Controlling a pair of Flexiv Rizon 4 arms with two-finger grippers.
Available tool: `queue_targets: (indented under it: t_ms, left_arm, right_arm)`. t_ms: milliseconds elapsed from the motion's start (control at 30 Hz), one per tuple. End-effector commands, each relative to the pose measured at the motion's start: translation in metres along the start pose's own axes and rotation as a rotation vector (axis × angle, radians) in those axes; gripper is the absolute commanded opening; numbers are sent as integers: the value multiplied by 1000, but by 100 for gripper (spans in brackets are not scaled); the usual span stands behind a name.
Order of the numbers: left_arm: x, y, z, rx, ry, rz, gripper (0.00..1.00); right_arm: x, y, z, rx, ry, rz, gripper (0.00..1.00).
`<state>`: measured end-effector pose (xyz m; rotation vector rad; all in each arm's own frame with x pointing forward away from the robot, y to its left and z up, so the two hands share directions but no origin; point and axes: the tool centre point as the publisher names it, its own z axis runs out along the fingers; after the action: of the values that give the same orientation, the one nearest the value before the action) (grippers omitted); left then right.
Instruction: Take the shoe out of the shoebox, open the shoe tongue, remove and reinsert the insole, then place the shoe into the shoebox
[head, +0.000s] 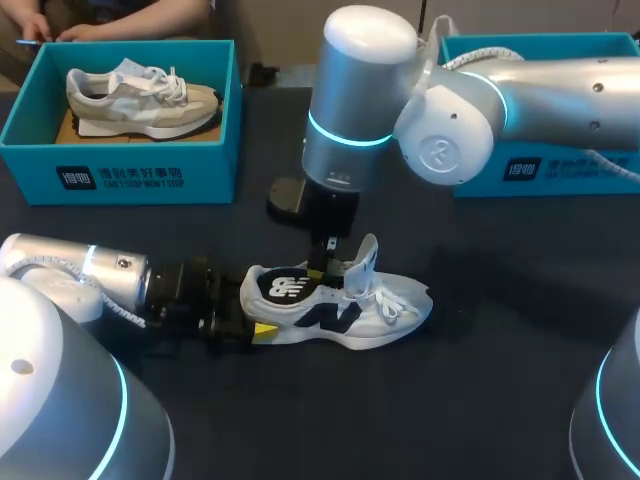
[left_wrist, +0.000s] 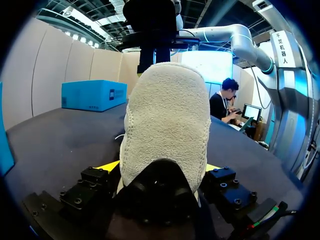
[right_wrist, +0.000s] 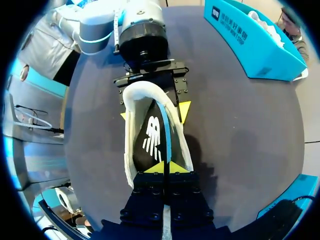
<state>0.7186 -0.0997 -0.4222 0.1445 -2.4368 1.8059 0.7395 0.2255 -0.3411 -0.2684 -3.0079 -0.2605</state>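
The white shoe (head: 375, 308) sits on the dark counter (head: 500, 390), outside the teal shoebox (head: 120, 172). The left pincer (head: 255, 326) clamps its heel from both sides. The right pincer (right_wrist: 164, 167) comes from above, its tips nearly together, and pinches the black insole (head: 283, 287), which is tilted partly out of the shoe.

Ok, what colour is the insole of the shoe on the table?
The insole is black with a white logo, clearest in the right wrist view.

Bright, even light from above; the white shoe (head: 340, 310) throws a soft shadow on the dark table (head: 520, 350) (clearest in the right wrist view), pale sheen on the right arm (head: 560, 90)
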Motion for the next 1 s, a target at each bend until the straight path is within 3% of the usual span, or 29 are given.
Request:
queue_targets:
  t_ms: [33, 467, 733, 1000]
  left_arm:
    - [0, 1, 0, -4, 0, -1, 0]
    - [0, 1, 0, -4, 0, -1, 0]
    - [0, 1, 0, -4, 0, -1, 0]
    - [0, 1, 0, -4, 0, -1, 0]
  right_arm:
    - [0, -7, -10, 10, -5, 3, 0]
    - [-3, -20, -19, 1, -14, 10, 0]
    - [-4, -4, -22, -55, 0, -48, 0]
    - [-3, 15, -33, -53, -19, -98, 0]
